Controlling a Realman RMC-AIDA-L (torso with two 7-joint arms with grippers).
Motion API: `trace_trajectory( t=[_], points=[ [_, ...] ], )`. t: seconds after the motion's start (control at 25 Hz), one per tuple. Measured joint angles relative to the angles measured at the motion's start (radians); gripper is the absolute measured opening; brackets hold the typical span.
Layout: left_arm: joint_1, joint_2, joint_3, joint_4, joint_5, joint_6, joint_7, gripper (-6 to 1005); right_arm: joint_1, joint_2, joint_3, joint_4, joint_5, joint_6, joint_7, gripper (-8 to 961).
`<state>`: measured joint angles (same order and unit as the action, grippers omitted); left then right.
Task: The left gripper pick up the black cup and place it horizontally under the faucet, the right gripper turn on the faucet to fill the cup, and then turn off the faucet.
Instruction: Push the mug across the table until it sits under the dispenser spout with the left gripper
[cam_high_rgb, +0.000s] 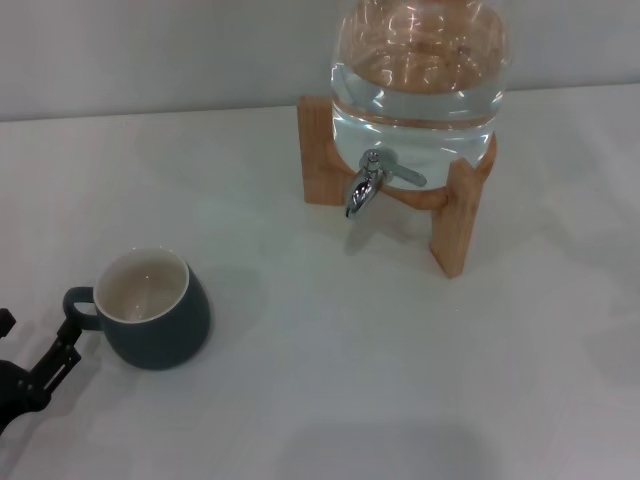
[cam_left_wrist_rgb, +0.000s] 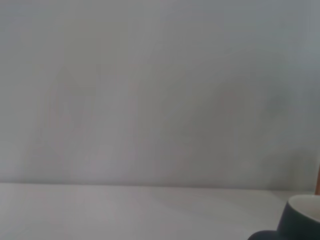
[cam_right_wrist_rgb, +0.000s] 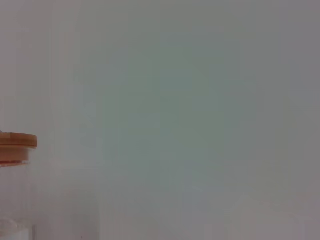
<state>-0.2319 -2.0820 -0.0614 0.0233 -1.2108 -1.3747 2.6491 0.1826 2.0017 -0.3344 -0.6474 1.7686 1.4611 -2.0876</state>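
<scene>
We see the black cup (cam_high_rgb: 152, 310) upright at the near left of the white table (cam_high_rgb: 400, 380), well apart from the faucet (cam_high_rgb: 368, 184). The left gripper (cam_high_rgb: 40, 365) reaches its handle; it is open, not yet gripping.

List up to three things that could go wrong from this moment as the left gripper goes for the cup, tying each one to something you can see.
1. The left gripper sits right beside the black cup's small loop handle; a slightly off approach might push the cup away.
2. The cup stands well clear of the faucet, so it could tilt or slip in transit.
3. The wooden stand's legs flank the spout, so the cup might bump one.
</scene>
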Motion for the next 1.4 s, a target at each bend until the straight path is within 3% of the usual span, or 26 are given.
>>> trace_trajectory(
  t=[1.4],
  points=[
    [-0.066, -0.002, 0.006, 0.0, -0.034, 0.09, 0.001, 869, 0.006, 0.0, 0.0, 0.0, 0.0, -0.002, 0.0, 841]
  ],
)
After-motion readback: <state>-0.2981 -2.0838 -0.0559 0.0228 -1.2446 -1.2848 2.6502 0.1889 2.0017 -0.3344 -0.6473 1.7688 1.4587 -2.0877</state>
